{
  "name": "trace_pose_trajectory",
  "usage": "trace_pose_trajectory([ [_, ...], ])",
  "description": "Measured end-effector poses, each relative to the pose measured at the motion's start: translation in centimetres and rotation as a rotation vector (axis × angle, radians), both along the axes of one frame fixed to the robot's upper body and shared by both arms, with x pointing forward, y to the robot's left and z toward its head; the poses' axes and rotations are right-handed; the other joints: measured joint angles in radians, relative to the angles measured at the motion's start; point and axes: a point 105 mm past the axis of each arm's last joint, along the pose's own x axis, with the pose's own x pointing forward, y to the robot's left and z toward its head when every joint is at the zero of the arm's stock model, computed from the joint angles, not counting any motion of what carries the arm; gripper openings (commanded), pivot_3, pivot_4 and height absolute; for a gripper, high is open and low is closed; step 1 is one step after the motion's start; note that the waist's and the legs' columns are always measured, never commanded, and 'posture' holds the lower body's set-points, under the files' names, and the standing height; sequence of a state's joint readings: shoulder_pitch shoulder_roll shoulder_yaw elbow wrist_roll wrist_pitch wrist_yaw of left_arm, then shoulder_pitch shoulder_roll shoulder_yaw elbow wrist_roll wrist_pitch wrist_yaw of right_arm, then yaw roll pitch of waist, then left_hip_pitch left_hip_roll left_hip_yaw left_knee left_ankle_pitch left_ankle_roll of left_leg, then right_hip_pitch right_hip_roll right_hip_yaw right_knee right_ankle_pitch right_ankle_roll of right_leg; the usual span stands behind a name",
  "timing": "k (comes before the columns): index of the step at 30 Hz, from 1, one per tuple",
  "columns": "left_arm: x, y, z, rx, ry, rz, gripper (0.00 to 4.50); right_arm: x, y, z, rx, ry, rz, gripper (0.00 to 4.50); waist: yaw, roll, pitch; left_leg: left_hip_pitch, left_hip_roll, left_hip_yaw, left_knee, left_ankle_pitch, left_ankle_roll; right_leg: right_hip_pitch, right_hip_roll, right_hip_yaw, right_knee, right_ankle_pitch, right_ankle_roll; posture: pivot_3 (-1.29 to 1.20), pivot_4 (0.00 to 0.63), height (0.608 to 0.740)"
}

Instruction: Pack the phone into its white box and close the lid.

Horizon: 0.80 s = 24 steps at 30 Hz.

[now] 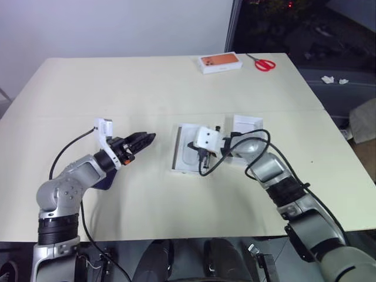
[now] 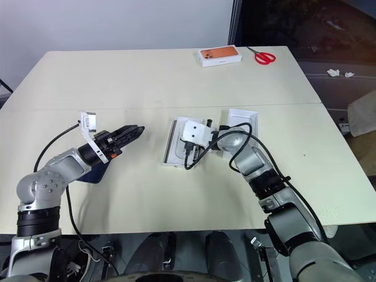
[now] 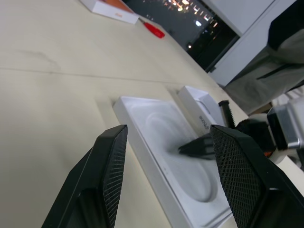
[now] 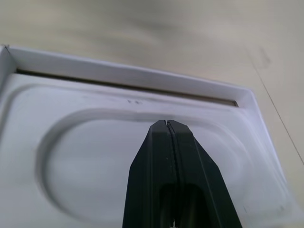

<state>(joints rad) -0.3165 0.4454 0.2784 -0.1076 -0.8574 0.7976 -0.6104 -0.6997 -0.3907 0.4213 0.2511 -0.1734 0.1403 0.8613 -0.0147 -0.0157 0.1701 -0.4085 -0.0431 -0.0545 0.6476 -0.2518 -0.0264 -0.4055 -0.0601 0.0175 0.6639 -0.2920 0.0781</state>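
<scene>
Cream table (image 1: 153, 82) carries the white box (image 1: 178, 154) mid-table with its flat oval-recess insert (image 4: 90, 166) seated inside, lid (image 1: 249, 126) just beside it, phone (image 1: 107, 180) partly hidden under the left arm; left gripper (image 1: 144, 140) hovers empty, 2 fingers apart; right gripper (image 4: 166, 124) pinched closed, empty, over the insert.

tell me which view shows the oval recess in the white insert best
The right wrist view: the oval recess spreads wide beneath the shut right pincer. The left wrist view shows it slanted; in the head views the right wrist hides most of it.
</scene>
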Motion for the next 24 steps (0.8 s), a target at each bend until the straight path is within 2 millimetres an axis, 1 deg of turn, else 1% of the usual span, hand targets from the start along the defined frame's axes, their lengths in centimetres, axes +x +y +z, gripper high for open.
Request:
trace_pose_trajectory([
  [4, 0.1, 0.1, -0.2, -0.002, 0.005, 0.009, 2.94, -0.7, 1.3, -0.9, -0.048, -0.001, 0.044, 0.02, -0.001, 0.0, 0.0, 0.0, 0.0, 0.0, 0.0, 0.0, 0.0, 0.0, 0.0, 0.0, 0.0, 0.0, 0.0, 0.0, 0.15, 0.74],
  [9, 0.2, 0.2, -0.1, -0.005, -0.003, 0.018, 2.94, -0.4, 1.7, -1.1, -0.1, -0.041, 0.055, 0.02, -0.001, 0.0, 0.0, 0.0, 0.0, 0.0, 0.0, 0.0, 0.0, 0.0, 0.0, 0.0, 0.0, 0.0, 0.0, 0.0, 0.15, 0.74],
  [14, 0.3, 0.2, -0.1, -0.005, -0.008, 0.026, 2.94, -0.4, 3.4, -1.2, -0.08, -0.047, 0.069, 0.02, -0.006, 0.0, 0.0, 0.0, 0.001, 0.0, 0.0, 0.0, 0.0, 0.0, 0.001, 0.0, 0.0, 0.0, 0.0, 0.0, 0.15, 0.74],
  [18, 0.3, 0.2, -0.2, -0.006, -0.005, 0.03, 2.94, -0.6, 4.3, -1.2, -0.063, -0.032, 0.071, 0.02, -0.005, 0.0, 0.0, 0.0, 0.001, 0.0, 0.0, 0.0, 0.0, 0.0, 0.001, 0.0, 0.0, 0.0, 0.0, 0.0, 0.15, 0.74],
  [21, 0.3, 0.1, -0.2, -0.007, -0.004, 0.032, 2.94, -0.6, 4.5, -1.3, -0.055, -0.021, 0.063, 0.02, -0.005, 0.0, 0.0, 0.0, 0.001, 0.0, 0.0, 0.0, 0.0, 0.0, 0.001, 0.0, 0.0, 0.0, 0.0, 0.0, 0.15, 0.74],
  [24, 0.3, 0.2, -0.4, -0.006, 0.003, 0.039, 2.94, -0.5, 4.2, -1.4, -0.062, -0.024, 0.063, 0.02, -0.004, 0.0, 0.0, 0.0, 0.001, 0.0, 0.0, 0.0, 0.0, 0.0, 0.001, 0.0, 0.0, 0.0, 0.0, 0.0, 0.15, 0.74],
])
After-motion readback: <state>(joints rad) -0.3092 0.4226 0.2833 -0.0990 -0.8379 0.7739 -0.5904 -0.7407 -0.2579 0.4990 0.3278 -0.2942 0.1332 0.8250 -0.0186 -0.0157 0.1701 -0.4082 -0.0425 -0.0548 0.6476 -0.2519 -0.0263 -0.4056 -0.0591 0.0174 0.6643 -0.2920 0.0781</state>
